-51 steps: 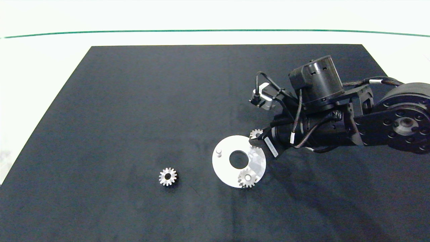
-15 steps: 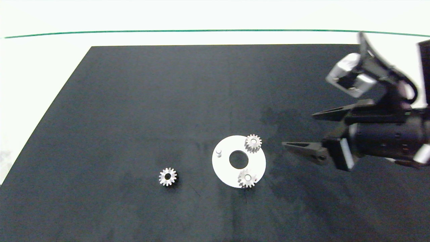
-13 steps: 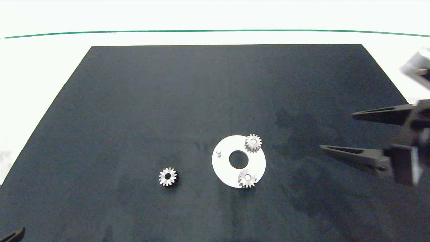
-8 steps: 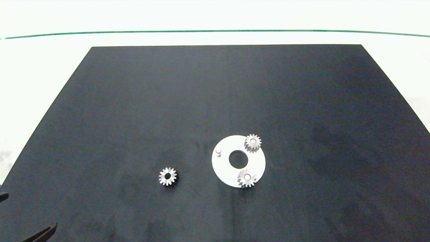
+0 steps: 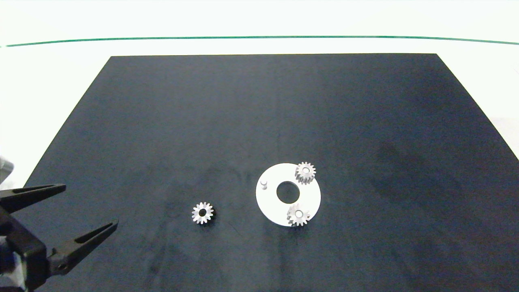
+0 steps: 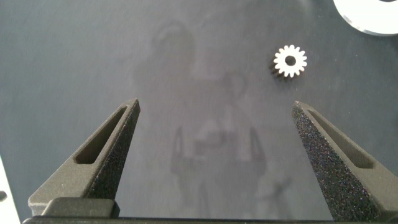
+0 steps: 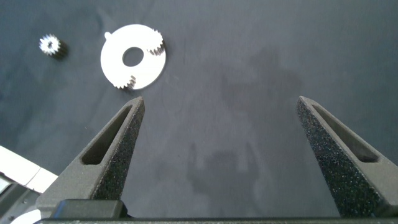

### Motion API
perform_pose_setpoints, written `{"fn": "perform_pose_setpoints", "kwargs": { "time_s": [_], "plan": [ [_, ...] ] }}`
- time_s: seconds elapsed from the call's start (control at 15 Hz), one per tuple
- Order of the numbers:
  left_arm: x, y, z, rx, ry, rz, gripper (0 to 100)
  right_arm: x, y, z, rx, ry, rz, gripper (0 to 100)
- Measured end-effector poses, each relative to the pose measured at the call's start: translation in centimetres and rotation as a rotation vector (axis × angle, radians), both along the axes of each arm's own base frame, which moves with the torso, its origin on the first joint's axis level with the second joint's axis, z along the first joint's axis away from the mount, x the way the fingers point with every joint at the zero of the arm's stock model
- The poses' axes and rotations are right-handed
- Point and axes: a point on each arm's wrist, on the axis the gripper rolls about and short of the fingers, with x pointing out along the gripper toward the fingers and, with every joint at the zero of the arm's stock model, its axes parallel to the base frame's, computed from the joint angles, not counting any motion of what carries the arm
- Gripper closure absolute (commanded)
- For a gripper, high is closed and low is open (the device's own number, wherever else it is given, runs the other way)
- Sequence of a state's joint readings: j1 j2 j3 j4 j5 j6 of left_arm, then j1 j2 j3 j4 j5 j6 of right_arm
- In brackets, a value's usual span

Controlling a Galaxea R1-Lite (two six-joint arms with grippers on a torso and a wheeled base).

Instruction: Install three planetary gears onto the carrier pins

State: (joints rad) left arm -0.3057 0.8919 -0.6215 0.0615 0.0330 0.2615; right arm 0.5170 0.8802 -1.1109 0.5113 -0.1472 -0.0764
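Two gears [image 5: 305,172] sit on pins on the white disc [image 5: 269,202]; the third pin [image 5: 264,184] stands bare. A loose gear [image 5: 202,213] lies on the mat [image 5: 243,113]. The left gripper [image 5: 87,214] is spread wide near the mat's corner; the right gripper [image 7: 217,112] also gapes.

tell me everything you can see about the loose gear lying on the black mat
The small silver metal spur gear lies flat on the black mat, its pointed teeth ringing a round centre hole that shows dark mat through it. It sits alone beside the flat white ring-shaped disc, apart from it, nearest the bare pale grey peg. Nothing touches it but the mat. The open left hand is short of it, fingers pointing its way.
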Motion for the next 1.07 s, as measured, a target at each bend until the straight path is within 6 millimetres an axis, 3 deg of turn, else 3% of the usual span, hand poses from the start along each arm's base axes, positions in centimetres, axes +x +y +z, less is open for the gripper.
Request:
{"fn": "perform_pose_setpoints", "kwargs": {
  "time_s": [0.2, 0.73, 1.07],
  "plan": [
    [1.4, -0.8, -1.6, 0.041, 0.053, -0.047, 0, 0.9, 0.5, -0.5, -0.019, 0.033, 0.000, 0],
    [1.9, -3.6, -4.3, 0.109, 0.171, -0.208, 0, 1.8, 1.1, -1.0, -0.044, 0.068, 0.010, 0],
    [4.0, -7.1, -6.0, 0.092, 0.019, -0.238, 0, 2.4, 1.4, -1.4, -0.061, 0.070, 0.016, 0]
  ]
}}
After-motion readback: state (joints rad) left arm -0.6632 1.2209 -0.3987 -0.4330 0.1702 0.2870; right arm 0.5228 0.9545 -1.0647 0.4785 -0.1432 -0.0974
